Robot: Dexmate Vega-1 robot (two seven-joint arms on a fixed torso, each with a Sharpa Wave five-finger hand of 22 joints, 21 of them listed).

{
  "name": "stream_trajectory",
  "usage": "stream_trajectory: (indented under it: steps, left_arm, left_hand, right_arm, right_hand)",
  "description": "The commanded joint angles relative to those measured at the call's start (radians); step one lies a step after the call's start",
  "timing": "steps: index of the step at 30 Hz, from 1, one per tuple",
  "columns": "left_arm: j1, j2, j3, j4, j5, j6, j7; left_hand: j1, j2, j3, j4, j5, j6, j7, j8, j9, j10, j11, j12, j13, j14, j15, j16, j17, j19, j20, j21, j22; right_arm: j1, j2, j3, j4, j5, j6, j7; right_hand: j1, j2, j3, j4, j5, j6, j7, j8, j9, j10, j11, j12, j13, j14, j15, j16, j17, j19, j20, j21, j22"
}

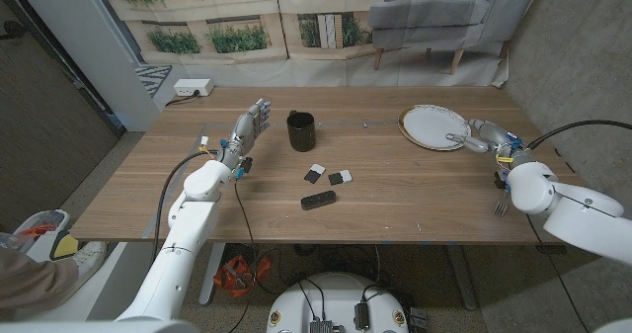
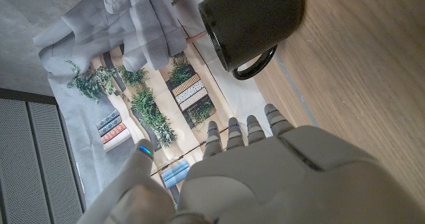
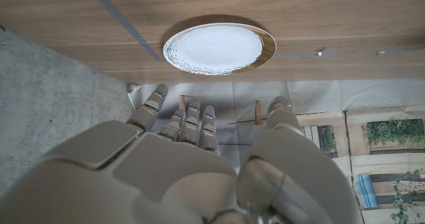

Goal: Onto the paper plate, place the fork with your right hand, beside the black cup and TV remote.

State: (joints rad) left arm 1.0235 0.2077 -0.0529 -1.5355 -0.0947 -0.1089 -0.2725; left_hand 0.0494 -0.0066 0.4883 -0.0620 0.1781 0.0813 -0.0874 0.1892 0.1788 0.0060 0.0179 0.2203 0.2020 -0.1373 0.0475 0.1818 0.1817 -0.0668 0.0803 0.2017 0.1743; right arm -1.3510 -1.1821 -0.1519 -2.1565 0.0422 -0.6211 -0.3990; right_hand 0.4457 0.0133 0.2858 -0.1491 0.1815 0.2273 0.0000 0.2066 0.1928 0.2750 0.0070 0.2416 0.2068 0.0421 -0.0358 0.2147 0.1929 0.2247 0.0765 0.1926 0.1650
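The paper plate (image 1: 433,126) lies at the table's back right, white with a gold rim, and nothing lies on it (image 3: 216,49). My right hand (image 1: 481,136) hovers at the plate's right edge, fingers (image 3: 189,121) apart and holding nothing. The fork (image 1: 502,208) lies on the wood near the front right edge, beside my right forearm. The black cup (image 1: 302,131) stands at the middle back, its handle showing in the left wrist view (image 2: 255,24). My left hand (image 1: 251,124) is raised just left of it, open. The black TV remote (image 1: 318,201) lies in front of the cup.
Two small black-and-white blocks (image 1: 315,174) (image 1: 341,178) lie between the cup and the remote. A white power strip (image 1: 193,88) sits at the back left corner. A black cable (image 1: 578,127) arcs over my right arm. The table's right edge runs close to the fork.
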Motion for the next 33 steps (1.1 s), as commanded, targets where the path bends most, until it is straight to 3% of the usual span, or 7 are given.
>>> stream_trajectory:
  steps: [1, 33]
  left_arm:
    - [-0.010, 0.003, -0.003, 0.016, -0.004, -0.006, -0.005]
    - [-0.039, 0.006, 0.005, 0.049, -0.003, -0.011, -0.016]
  left_hand:
    - [0.001, 0.007, 0.001, -0.008, -0.001, 0.009, -0.002, 0.000, 0.003, -0.003, 0.002, 0.005, 0.002, -0.012, 0.004, 0.005, 0.002, 0.005, 0.002, 0.000, 0.002]
    - [0.000, 0.009, -0.001, -0.011, -0.001, 0.010, -0.001, 0.000, 0.003, -0.003, 0.004, 0.005, 0.002, -0.013, 0.005, 0.005, 0.002, 0.006, 0.002, -0.002, 0.003]
  right_arm:
    - [-0.022, -0.010, 0.015, -0.002, 0.002, -0.023, 0.010]
    - [-0.093, -0.029, 0.077, 0.013, 0.003, -0.032, 0.054]
  right_hand:
    - [0.008, 0.004, -0.001, -0.001, 0.003, 0.011, 0.001, 0.006, 0.002, 0.012, 0.004, 0.006, 0.005, 0.010, -0.011, 0.003, 0.005, 0.007, -0.001, 0.001, 0.003]
    - [0.023, 0.003, 0.002, -0.005, 0.006, 0.024, -0.007, 0.005, 0.003, 0.025, -0.006, 0.008, 0.005, 0.032, -0.021, 0.004, 0.004, 0.025, -0.008, 0.002, 0.003]
